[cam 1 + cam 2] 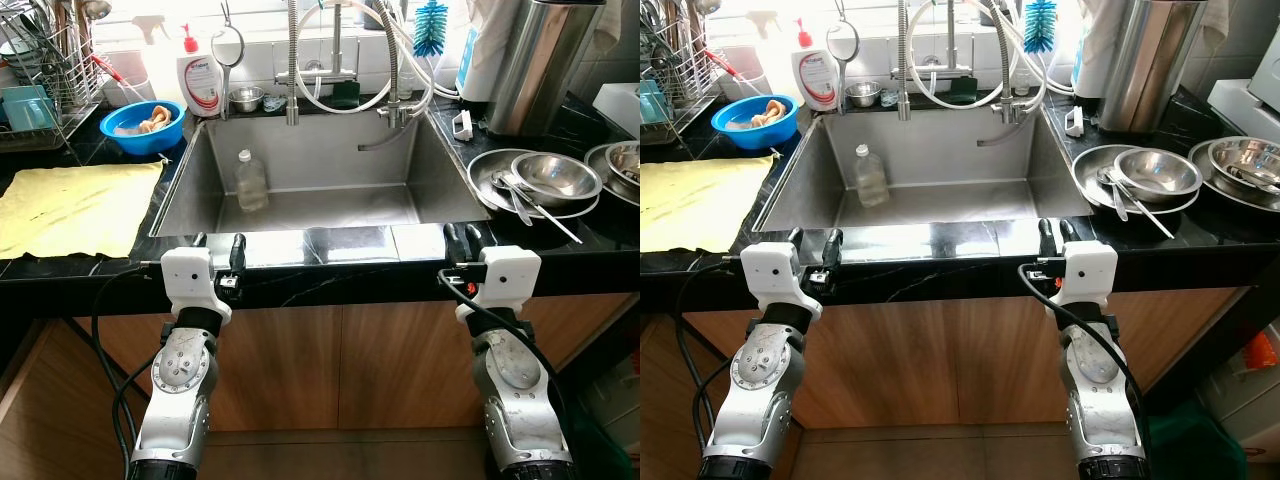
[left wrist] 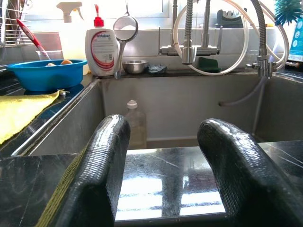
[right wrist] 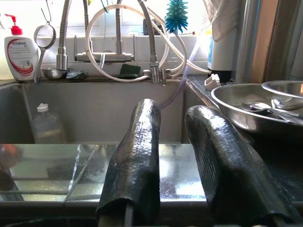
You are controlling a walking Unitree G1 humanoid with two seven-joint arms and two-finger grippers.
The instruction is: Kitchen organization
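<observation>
Head view: your left gripper [image 1: 218, 247] and right gripper [image 1: 464, 238] rest at the counter [image 1: 330, 282] front edge, holding nothing. A plastic bottle [image 1: 250, 180] stands in the sink [image 1: 420, 160]; steel bowls [image 1: 555, 177] sit unsorted, so work looks barely begun.

Left wrist: fingers [image 2: 102, 170] spread; the basin ahead is open.

Right wrist: fingers [image 3: 137, 165] slightly parted; the steel dishes lie close beside them.

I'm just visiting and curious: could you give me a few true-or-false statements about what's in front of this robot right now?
1. A clear bottle stands inside the sink. True.
2. The yellow cloth lies right of the sink. False: it lies left of it.
3. The left gripper holds the bottle. False: its jaws are open and empty, at the counter's front edge.
4. Steel bowls sit right of the sink. True.
5. The blue bowl sits in the sink. False: it's on the counter.
</observation>
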